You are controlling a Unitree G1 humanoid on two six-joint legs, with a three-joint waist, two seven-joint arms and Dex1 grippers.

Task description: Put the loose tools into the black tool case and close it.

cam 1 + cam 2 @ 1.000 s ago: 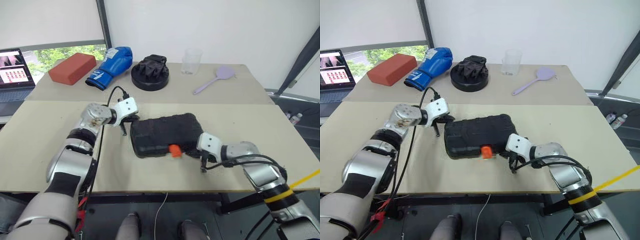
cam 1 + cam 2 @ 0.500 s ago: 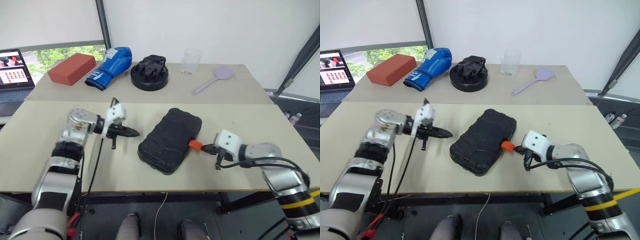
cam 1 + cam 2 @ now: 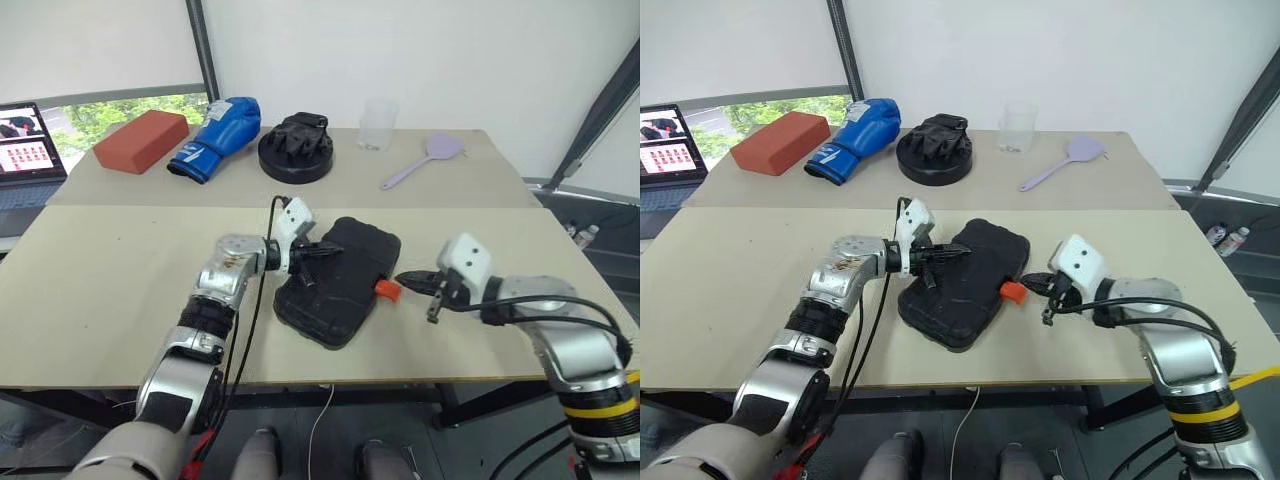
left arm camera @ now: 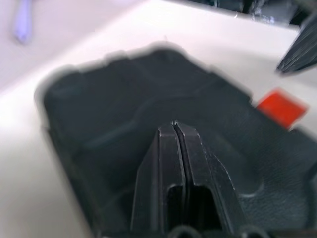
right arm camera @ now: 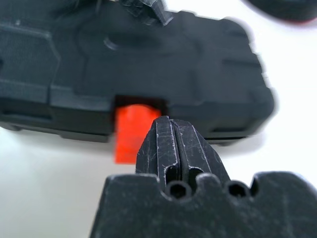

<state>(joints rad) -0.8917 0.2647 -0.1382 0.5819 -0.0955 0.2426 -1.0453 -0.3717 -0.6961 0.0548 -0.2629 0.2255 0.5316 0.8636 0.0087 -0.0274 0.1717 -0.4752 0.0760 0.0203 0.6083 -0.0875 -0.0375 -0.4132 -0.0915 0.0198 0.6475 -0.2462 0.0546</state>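
Left gripper [image 3: 335,247] has its fingers pinched together with nothing in them, hovering over the lid of the black tool case [image 3: 335,282]. Right gripper [image 3: 405,279] is closed up too, empty, its tip just beside the orange latch [image 3: 384,290]. Case lies closed, angled across the near worktop [image 3: 90,290].

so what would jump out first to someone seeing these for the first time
The closed black tool case lying askew mid-table, its orange latch facing the right gripper, which points at it, fingers shut. The left gripper, also shut, hovers over the case's far end. Behind, a blue boxing glove and a red brick-like block sit along the back table.
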